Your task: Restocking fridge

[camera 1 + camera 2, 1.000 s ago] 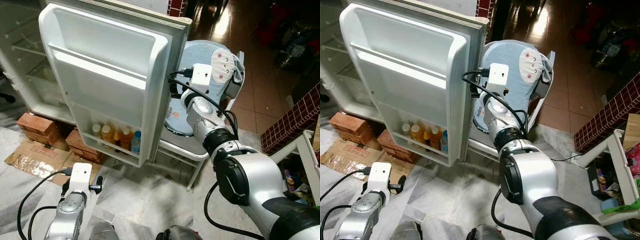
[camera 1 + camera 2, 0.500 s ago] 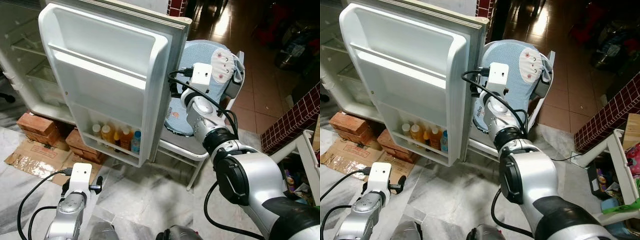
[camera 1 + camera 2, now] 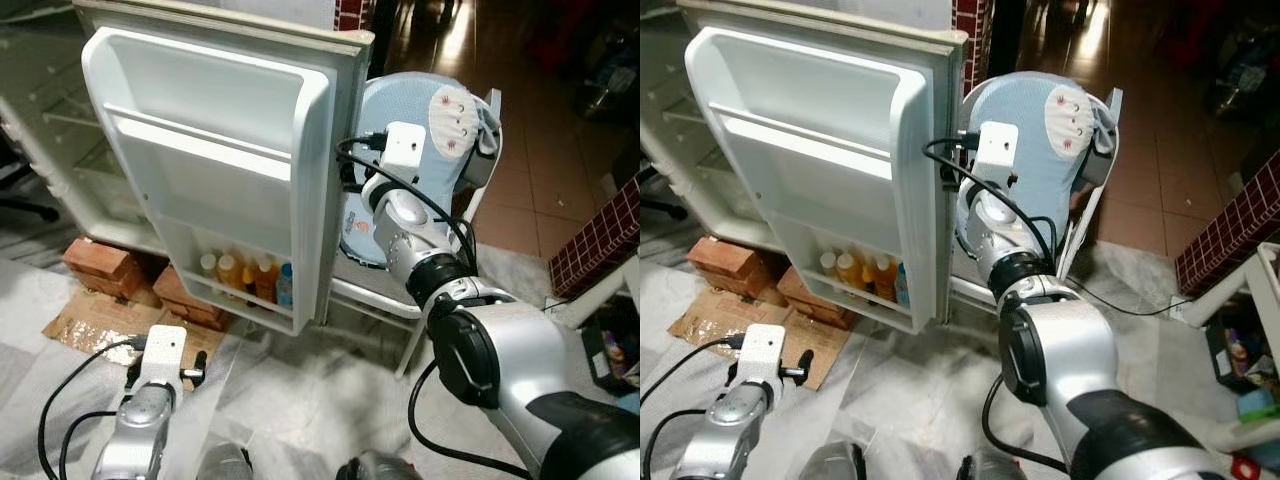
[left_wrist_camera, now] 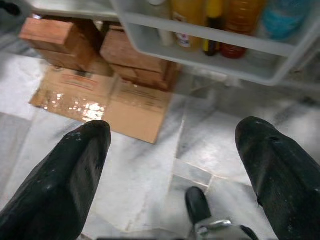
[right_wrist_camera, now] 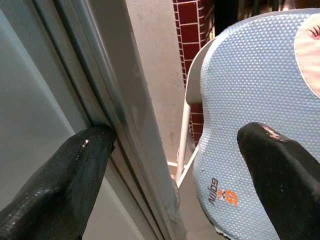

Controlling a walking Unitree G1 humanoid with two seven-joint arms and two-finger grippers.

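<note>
My right claw point(image 5: 172, 150) is at the fridge door's edge point(image 3: 335, 190), partly hidden from my eyes. The bottles point(image 3: 245, 275) in the door's lowest shelf are half masked by its rail, labels too small to read. The fridge's interior point(image 3: 55, 150) is cut off at the frame.

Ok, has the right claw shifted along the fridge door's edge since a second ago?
No. The right claw sits at the same height on the fridge door edge, level with the blue chair back; my whole body shifted.
</note>
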